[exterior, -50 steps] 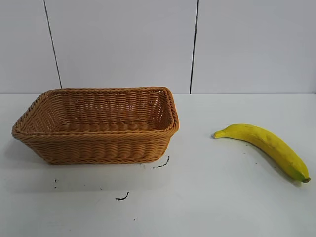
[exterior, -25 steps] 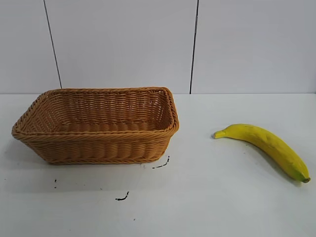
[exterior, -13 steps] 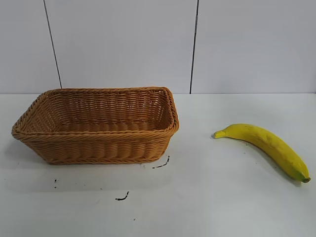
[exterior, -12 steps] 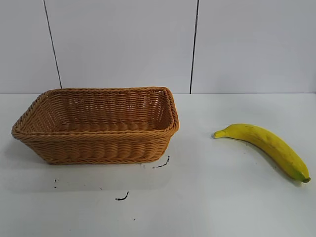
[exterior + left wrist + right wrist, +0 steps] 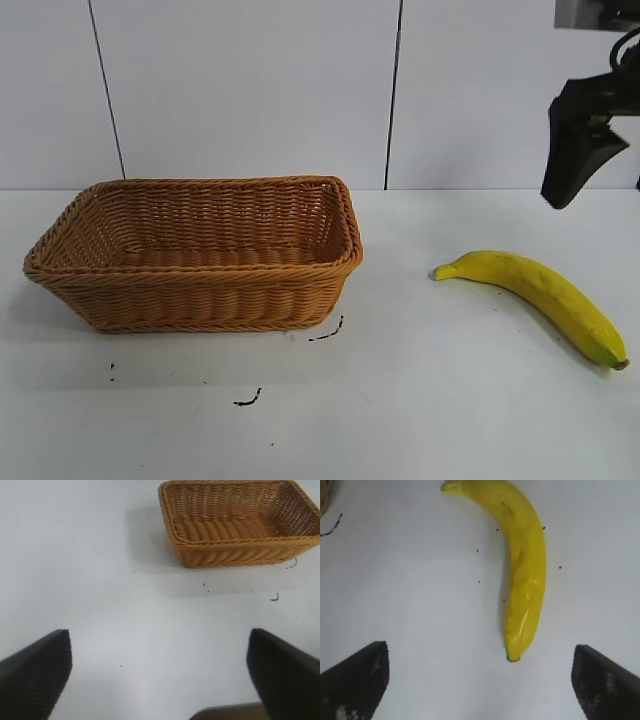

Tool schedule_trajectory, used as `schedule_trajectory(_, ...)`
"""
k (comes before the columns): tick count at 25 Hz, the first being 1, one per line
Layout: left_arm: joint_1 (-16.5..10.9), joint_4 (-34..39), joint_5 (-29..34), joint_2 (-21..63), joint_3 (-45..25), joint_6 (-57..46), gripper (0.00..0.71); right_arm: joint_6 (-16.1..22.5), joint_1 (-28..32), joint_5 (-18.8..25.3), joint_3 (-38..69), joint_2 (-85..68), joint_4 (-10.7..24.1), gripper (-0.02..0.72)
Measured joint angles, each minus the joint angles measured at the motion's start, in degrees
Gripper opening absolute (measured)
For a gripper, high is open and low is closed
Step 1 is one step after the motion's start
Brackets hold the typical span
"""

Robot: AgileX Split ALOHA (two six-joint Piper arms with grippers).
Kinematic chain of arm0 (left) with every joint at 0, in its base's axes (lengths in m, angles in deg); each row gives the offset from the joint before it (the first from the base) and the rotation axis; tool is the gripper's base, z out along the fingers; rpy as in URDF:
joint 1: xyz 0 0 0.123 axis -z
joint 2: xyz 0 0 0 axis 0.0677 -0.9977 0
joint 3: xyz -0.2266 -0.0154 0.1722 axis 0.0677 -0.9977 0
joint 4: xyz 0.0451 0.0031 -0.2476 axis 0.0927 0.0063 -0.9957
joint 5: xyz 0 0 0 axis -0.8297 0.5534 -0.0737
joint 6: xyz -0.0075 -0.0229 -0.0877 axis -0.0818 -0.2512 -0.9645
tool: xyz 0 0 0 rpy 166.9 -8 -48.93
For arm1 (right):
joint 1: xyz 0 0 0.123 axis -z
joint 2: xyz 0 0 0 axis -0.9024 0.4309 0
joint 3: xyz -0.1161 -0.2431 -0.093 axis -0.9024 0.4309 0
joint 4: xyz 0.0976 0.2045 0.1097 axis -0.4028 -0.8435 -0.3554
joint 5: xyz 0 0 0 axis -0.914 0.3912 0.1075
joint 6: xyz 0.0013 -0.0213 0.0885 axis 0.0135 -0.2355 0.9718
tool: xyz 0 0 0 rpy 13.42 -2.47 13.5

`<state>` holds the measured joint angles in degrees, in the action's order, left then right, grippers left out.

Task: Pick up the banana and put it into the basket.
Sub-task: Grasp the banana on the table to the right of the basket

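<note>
Banana (image 5: 522, 565) lies flat on the white counter (image 5: 420, 605) right beneath my right end effector (image 5: 480, 680), whose fingers stand wide apart and hold nothing. I judge it light but soft-skinned and smooth, easily bruised; its thick middle looks like the best grip, across the width, gently. Farther left sits the basket (image 5: 195, 300), well apart. My left end effector (image 5: 160, 675) waits spread wide over bare counter.

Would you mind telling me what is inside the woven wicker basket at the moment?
Nothing shows inside the tan woven wicker basket: only its bare woven floor and inner walls. The near wall hides a strip of the floor in the exterior view. The long yellow banana lies on the white table, apart from it.
</note>
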<state>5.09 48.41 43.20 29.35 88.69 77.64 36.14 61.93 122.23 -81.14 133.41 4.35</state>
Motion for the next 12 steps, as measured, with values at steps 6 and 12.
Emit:
schedule_trajectory(6,0.0,0.0,0.0,0.0,0.0,0.0,0.69,2.53,0.0,-6.23,-0.04,7.45,0.3,0.692)
schedule_trajectory(12,0.0,-0.06,0.0,0.0,0.0,0.0,0.69,2.65,0.0,-9.53,-0.04,11.87,0.31,0.692)
